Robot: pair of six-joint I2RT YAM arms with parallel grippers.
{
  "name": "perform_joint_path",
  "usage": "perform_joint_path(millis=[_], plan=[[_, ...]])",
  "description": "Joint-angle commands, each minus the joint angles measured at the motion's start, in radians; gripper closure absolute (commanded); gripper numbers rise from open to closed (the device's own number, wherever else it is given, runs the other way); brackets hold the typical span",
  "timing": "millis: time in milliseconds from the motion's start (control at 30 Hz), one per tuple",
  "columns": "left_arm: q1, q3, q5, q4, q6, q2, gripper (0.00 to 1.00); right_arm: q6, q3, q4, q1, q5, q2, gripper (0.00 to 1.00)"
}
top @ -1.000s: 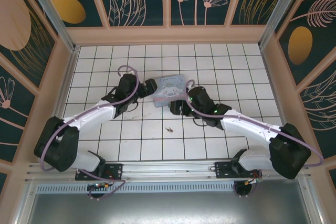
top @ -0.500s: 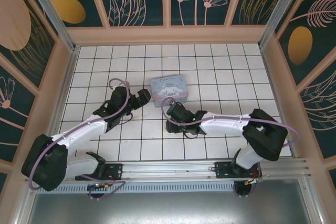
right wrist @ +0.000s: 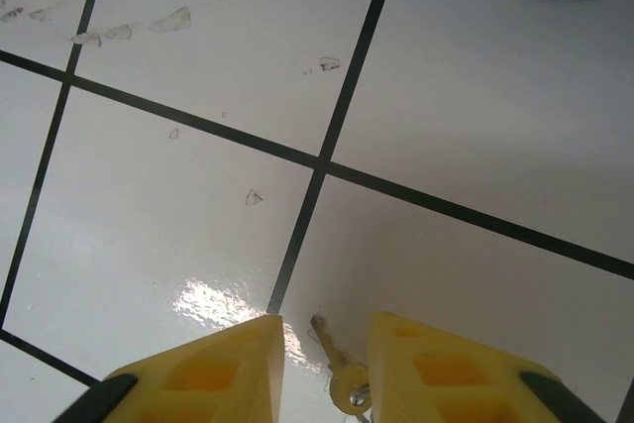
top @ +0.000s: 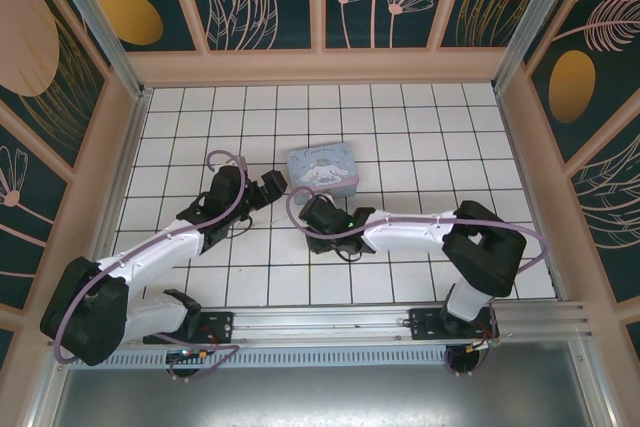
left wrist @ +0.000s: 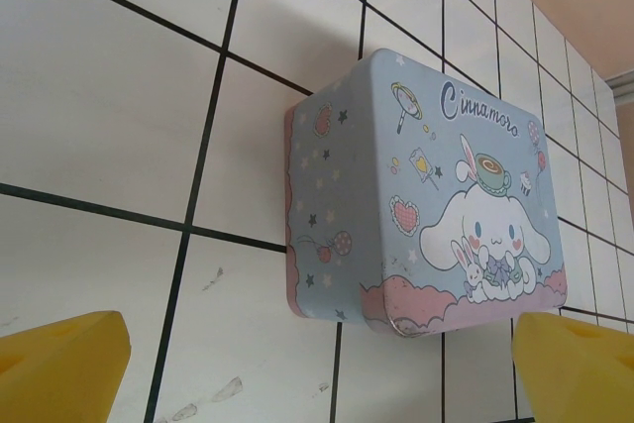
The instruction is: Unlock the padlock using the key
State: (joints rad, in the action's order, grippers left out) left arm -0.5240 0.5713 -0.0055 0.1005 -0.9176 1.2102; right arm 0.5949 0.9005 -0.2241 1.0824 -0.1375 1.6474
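Sm metal key [right wrist: 337, 369] flat on wht tile.

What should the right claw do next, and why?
Probably pinch shut on the key, then lift. The right claw sits low over the tiled table with its yellow fingers on either side of the key and a gap showing, so the key doesn't look gripped yet.

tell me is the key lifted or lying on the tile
Lying on the tile: the key rests flat between the parted fingers of the right gripper.
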Motion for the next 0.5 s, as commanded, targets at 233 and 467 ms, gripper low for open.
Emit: perform_joint_path(millis=[233,467], plan=[[-0.002,-0.006,0.001,-0.016,0.022,-0.018,0.01,-0.096,-0.020,0.050,0.015,0.062,-0.014,0.79],[-0.002,-0.006,-0.001,-0.010,0.015,-0.002,0.01,-0.114,-0.017,0.055,0.005,0.062,0.022,0.72]])
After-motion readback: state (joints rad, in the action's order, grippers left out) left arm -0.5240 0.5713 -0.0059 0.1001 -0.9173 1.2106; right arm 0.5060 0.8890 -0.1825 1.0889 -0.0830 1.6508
